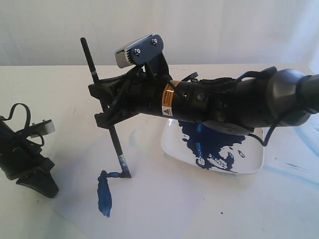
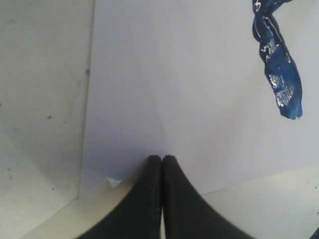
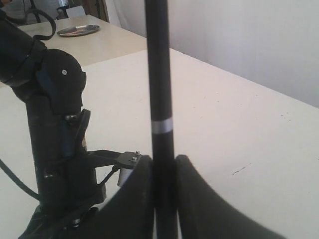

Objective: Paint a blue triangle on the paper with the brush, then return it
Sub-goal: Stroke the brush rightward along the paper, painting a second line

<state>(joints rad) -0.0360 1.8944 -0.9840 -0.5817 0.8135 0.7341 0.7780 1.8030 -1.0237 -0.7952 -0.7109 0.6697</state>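
On the white square plate [image 1: 172,144] you have one blotch of dark-blue paint [image 1: 209,149], spread unevenly over its middle with white showing through in patches. Your right arm hides the plate's far edge. In the right wrist view a round metal dish [image 3: 78,30] sits on a second table further off, and what it holds is too small to tell.

Count it out: one plate, one brush, one sheet of paper, two grippers.

Your right gripper [image 1: 103,118] reaches in from the right edge of the table [image 1: 50,89] and pinches the brush [image 1: 115,143] by its black handle, jaws tight against it on both sides. The brush stands nearly upright, leaning a little. Its blue-stained bristles touch the paper [image 1: 164,199] near the plate's left corner but apart from it.

Of the blue triangle [image 1: 104,196] you have two joined strokes — a short one running out from the bristles, and a thick longer one reaching toward the paper's near edge. The shape is not yet closed.

Your left gripper [image 2: 162,160] sits toward the table's left edge, jaws pressed together on nothing, tips over the paper close to one slightly lifted corner. You cannot tell whether they touch the sheet.
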